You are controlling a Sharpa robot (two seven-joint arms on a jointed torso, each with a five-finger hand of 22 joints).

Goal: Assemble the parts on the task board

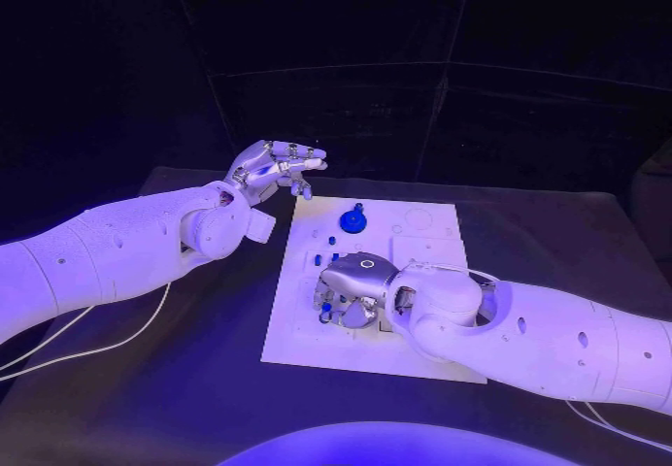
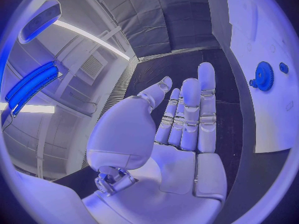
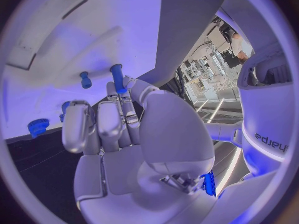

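The white task board (image 1: 420, 340) lies in the middle of the black table. My right hand (image 1: 357, 286) is low over the board's left half, and its thumb and a finger pinch the upper end of a blue peg (image 3: 117, 77). A shorter blue peg (image 3: 85, 79) and a small blue knob (image 3: 39, 127) are on the board just beyond the fingers. A blue gear (image 1: 353, 221) (image 2: 264, 76) is at the board's far end. My left hand (image 1: 273, 165) (image 2: 187, 119) is raised beyond the board's far left corner, with straight fingers and nothing in it.
Several small blue parts (image 1: 325, 260) stand in a row along the board's left side. A small blue piece (image 2: 283, 67) lies near the gear. White cables (image 1: 98, 340) trail over the table at the left. Black table surface surrounds the board.
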